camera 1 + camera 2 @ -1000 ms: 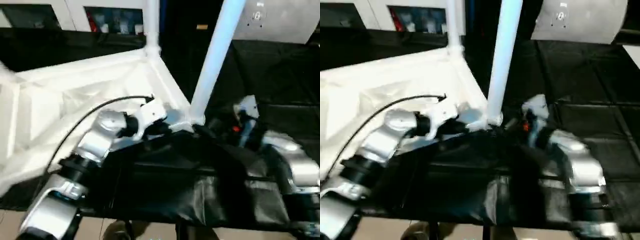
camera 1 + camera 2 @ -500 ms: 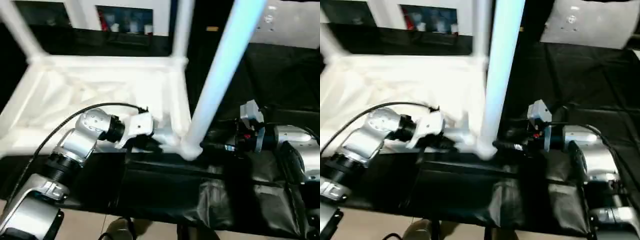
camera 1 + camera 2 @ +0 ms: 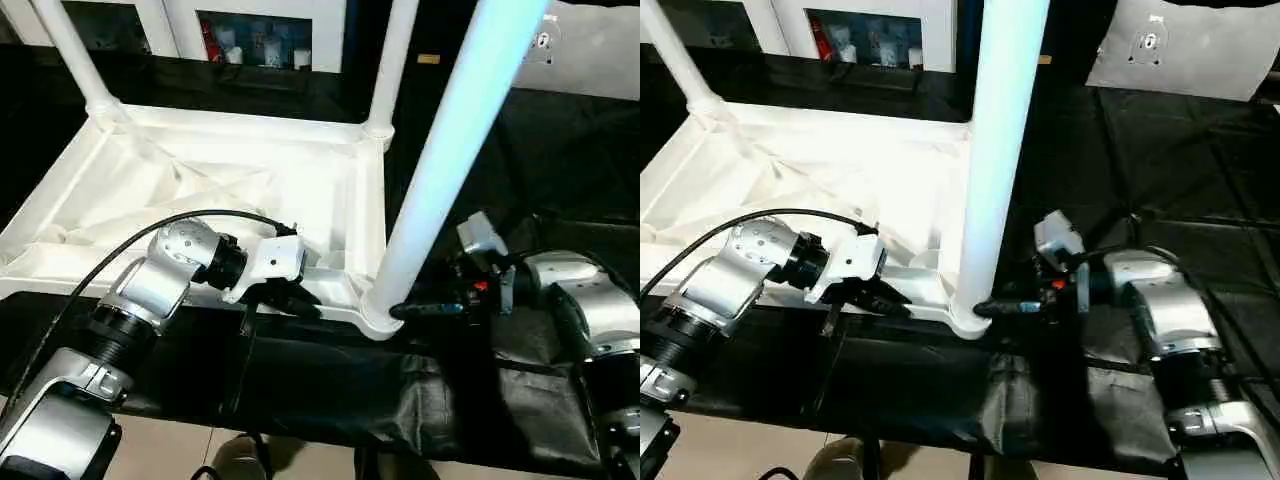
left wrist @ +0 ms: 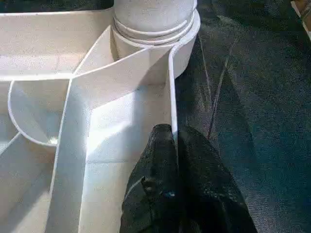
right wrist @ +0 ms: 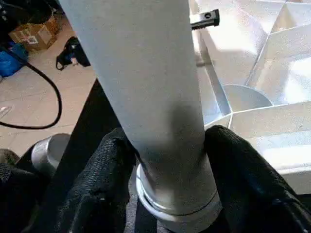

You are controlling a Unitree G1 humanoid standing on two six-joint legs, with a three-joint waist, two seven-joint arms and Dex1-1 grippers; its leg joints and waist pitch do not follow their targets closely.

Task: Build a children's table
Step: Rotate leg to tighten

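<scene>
The white tabletop (image 3: pixel 200 170) lies underside up on black cloth. Three white legs stand in its corner sockets: a far left leg (image 3: pixel 70 50), a far right leg (image 3: pixel 390 60) and a near right leg (image 3: pixel 440 160). My left gripper (image 3: pixel 300 300) is shut on the tabletop's near rim (image 4: pixel 171 87), just beside the near right socket (image 4: pixel 155 24). At the base of the near right leg (image 5: pixel 155 87), my right gripper (image 3: pixel 400 312) is shut on it. Its black fingers (image 5: pixel 107 165) press against both sides just above the socket.
Black cloth (image 3: pixel 330 380) covers the work table and drapes over its front edge. A white cabinet with glass doors (image 3: pixel 255 30) stands behind. A pale panel (image 3: pixel 1180 45) lies at the back right. A black cable (image 3: pixel 130 250) loops over my left forearm. The floor holds a cardboard box (image 5: pixel 29 31).
The camera has shifted and now shows more of the tabletop. My right gripper's fingers have closed in on the base of the near right leg. The left grip on the rim is unchanged.
</scene>
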